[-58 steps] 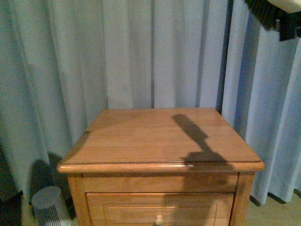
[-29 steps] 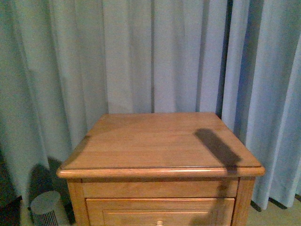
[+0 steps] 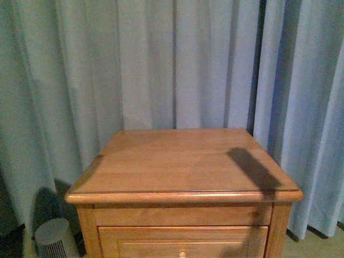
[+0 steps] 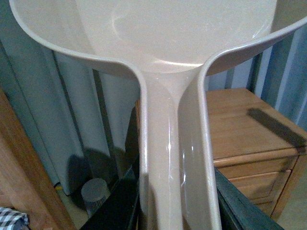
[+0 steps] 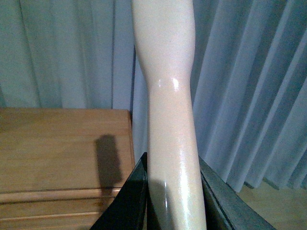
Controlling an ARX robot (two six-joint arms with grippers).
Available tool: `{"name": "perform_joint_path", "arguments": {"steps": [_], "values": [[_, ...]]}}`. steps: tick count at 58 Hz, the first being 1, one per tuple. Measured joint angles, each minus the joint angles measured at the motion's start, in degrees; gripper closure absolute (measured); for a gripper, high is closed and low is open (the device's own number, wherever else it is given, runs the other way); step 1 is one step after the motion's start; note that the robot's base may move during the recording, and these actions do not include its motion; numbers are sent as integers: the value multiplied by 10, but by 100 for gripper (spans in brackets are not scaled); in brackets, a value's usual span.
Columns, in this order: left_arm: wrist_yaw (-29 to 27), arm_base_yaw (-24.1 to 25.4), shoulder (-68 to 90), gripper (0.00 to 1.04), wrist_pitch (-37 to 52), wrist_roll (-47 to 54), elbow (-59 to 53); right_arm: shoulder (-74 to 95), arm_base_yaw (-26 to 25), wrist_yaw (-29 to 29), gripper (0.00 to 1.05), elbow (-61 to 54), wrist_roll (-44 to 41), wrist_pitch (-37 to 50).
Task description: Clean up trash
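In front view the wooden worktop (image 3: 177,161) shows a shadow (image 3: 252,169) reaching its right front edge, curtain (image 3: 161,59) just behind; in left wrist view the left hand (image 4: 177,211) pinches the beige dustpan (image 4: 172,120) by its handle; in right wrist view the right hand (image 5: 175,208) pinches a beige handle (image 5: 168,96); where the trash lies I cannot tell.

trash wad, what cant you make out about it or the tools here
Trash: in no view; the nightstand top shows only a shadow.
Dustpan, left wrist view: front lip cut off by the frame edge.
Handle in the right gripper, right wrist view: far end cut off, tool unclear.
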Motion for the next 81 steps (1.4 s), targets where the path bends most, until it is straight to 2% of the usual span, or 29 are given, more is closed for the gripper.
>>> {"name": "perform_joint_path", "arguments": {"steps": [81], "values": [[0,2,-2,78,0,-2,-4,0,1,1,83,-2,7,-2]]}}
